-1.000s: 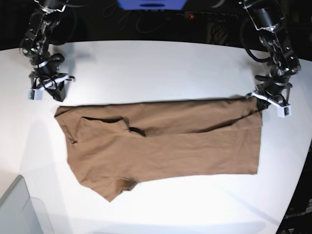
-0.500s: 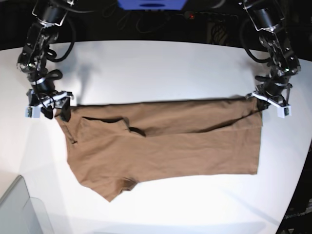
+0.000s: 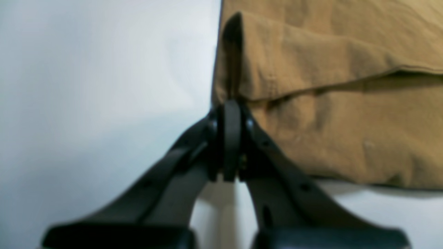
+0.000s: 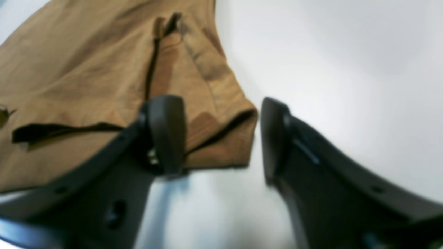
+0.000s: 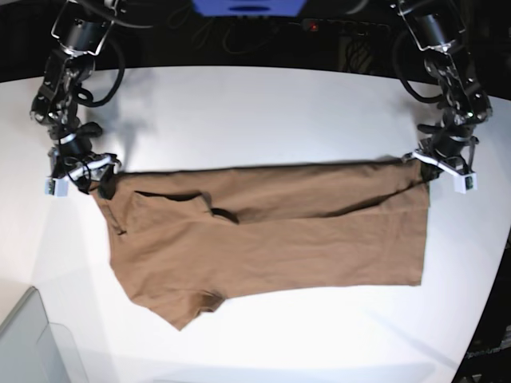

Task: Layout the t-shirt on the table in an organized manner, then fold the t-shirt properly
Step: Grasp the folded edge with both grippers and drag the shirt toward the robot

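t-shirt (image 5: 271, 239) lies flat across the middle of the table (image 5: 255, 104), folded lengthwise. left gripper (image 3: 230, 114) is clamped tight on its hem corner. right gripper (image 4: 221, 135) is spread apart, straddling the opposite corner, gripping nothing.

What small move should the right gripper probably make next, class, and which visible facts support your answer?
Probably close on the cloth. The right gripper stands open, its fingers straddling the folded corner of the t-shirt without pinching it, while the left gripper is already shut on the opposite corner. With both far corners held, the half-folded shirt could be lifted and moved over the table.
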Available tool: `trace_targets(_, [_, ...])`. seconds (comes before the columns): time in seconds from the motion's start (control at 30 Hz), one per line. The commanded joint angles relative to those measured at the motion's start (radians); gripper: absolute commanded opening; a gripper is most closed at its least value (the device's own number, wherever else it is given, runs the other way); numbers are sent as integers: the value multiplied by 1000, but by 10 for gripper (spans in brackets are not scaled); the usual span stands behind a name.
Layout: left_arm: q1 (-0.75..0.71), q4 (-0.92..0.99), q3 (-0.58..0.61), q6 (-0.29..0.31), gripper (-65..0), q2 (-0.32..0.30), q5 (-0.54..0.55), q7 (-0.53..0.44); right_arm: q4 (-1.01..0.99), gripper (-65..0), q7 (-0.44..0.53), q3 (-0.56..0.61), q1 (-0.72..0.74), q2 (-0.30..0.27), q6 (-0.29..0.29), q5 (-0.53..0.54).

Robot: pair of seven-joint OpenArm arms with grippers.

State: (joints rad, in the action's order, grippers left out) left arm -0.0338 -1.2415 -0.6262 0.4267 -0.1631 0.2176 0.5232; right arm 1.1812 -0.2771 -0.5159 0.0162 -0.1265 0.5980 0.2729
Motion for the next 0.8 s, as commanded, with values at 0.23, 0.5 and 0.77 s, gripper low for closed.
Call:
trace_targets(0.23, [16,68,2,-13,-649,-8,-33,51,18,-650,22,-2,-28,-9,6,18])
trace_targets(0.5, [-19,15,2,-13,-649,-3,-31,59,151,-650,29,-11,-158,-11,9,19])
trace_targets(0.77, [-119,-105,2,-13,-649,-3,-31,61,316,-650,29,-11,-289,-9,10,19])
